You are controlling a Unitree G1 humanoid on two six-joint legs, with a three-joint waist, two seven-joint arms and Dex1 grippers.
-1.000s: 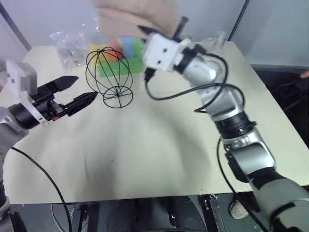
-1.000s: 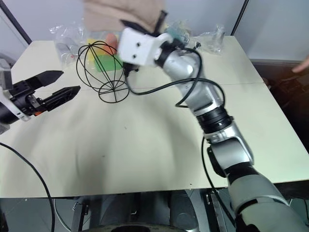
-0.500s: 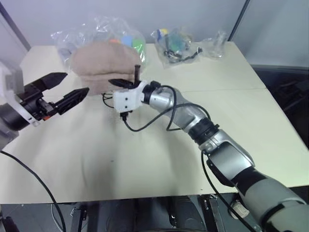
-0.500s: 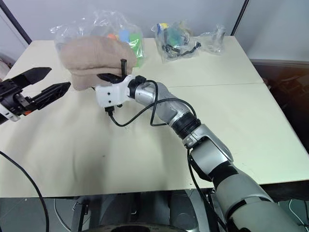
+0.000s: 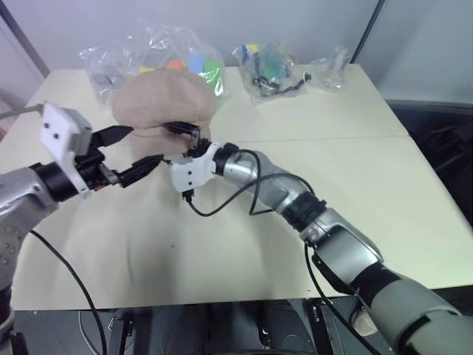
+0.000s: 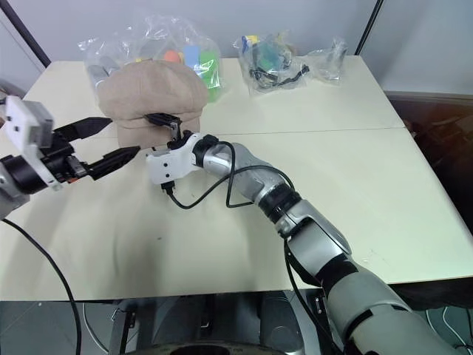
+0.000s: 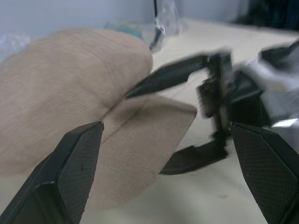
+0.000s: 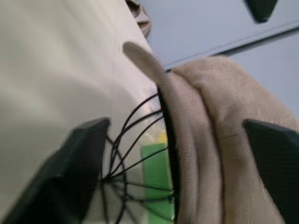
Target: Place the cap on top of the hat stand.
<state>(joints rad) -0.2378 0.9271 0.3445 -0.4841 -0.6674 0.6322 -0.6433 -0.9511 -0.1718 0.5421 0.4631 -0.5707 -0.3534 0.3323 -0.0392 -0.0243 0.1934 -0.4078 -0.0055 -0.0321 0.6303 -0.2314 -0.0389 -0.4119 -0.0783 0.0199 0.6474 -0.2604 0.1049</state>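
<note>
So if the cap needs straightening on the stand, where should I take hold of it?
Take the cap by its short brim, coming in level from the front, where the right tool stands open. The brim is a thin flap jutting clear of the hat stand, so fingers can close above and below it. The puffy crown drapes over the wires and would likely bunch.

Robot test room or lab, plain cream rectangular table (image 5: 244,244), bare grey-blue wall behind, clear plastic bags of colourful items (image 5: 267,65) at upper centre.
</note>
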